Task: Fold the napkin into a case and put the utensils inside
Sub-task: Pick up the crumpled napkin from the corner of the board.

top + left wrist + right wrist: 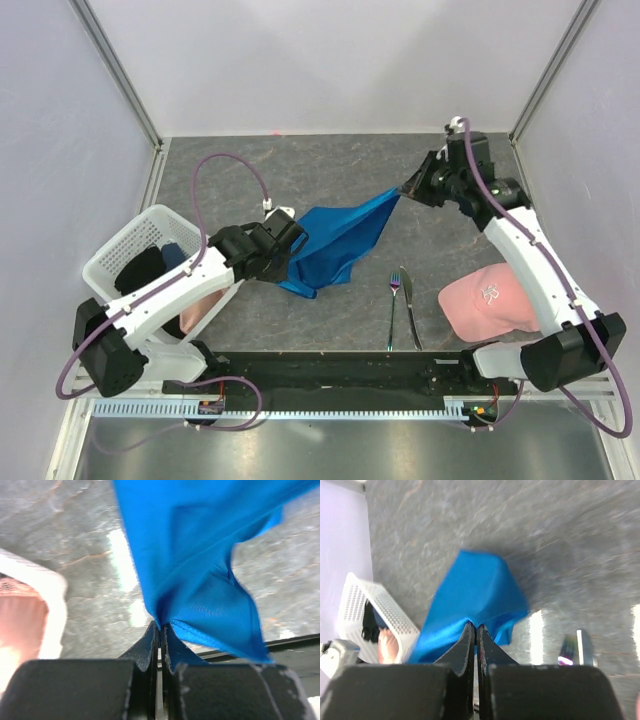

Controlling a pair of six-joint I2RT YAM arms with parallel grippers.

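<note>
A: State of left end effector?
B: Clamped tight on one napkin corner; right end effector pinched shut on the opposite corner
A: Where's the cloth?
B: Slung between both over the desk, sagging leftward; fork and knife lie side by side nearer the bases

White link shells, black joint housings noted on left arm and right arm. Purple cable looped along each. Fingers matte black, edges scuffed pale.
</note>
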